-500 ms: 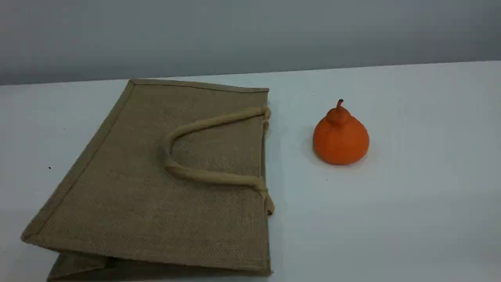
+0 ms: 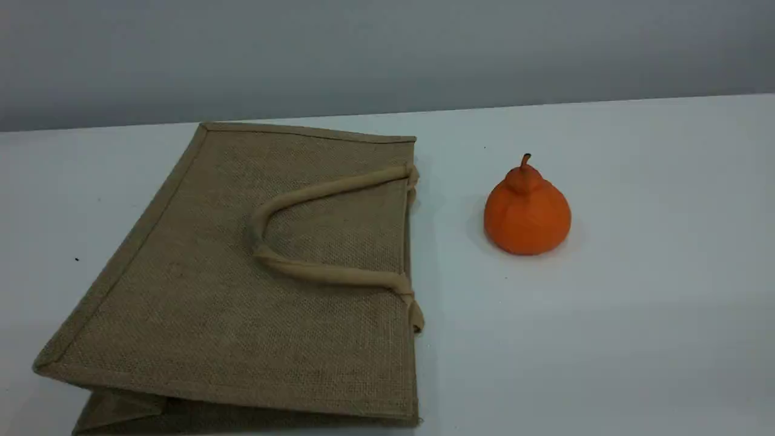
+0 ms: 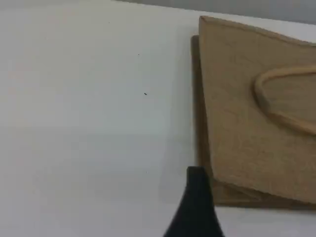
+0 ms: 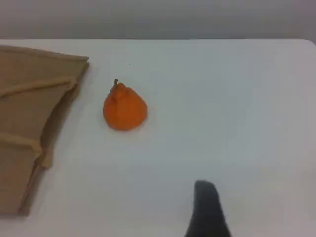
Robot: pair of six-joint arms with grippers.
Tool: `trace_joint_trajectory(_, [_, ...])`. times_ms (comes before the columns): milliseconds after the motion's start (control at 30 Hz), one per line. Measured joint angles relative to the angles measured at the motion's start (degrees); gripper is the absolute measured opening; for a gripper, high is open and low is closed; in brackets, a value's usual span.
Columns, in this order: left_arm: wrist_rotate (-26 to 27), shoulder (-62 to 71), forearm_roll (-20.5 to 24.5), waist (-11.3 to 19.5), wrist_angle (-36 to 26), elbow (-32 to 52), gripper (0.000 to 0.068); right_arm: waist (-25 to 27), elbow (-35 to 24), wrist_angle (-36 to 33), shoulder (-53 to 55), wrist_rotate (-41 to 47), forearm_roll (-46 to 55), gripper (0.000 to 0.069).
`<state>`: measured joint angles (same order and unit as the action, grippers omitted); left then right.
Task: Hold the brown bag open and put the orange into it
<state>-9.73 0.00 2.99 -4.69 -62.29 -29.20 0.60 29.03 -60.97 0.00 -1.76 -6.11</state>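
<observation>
No change from the earlier frame. Brown bag (image 2: 242, 290) lies flat on the desk's (image 2: 636, 303) left side. Orange (image 2: 527, 212) stands upright to its right, apart. Left gripper (image 3: 195, 207) and right gripper (image 4: 206, 207) are apparently spread, grasping nothing.

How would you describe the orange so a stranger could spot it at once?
On the white table, a big flat brown bag lies at the left. Just right of it, not touching, stands the orange. It is the only small, bright, round thing there, with a knobby neck and a short stem on top.
</observation>
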Motion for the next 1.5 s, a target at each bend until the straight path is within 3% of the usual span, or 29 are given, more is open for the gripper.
trace_joint_trajectory(1167, [1.2,0.5,-0.4,-0.1,0.1,0.0,0.0521,0.0,0.0,0.2,0.0,0.9,-2.0,0.042])
trace_joint_trajectory(1333, [4.1,6.8,-0.5,-0.1,3.4,-1.6,0.0521,0.0,0.6,1.0,1.8,-2.5,-5.3,0.042])
trace_joint_trajectory(1500, [4.0,17.8,-0.3,-0.1,10.3,-5.2,0.0521,0.0,1.8,8.3,10.5,-4.2,-9.4,0.042])
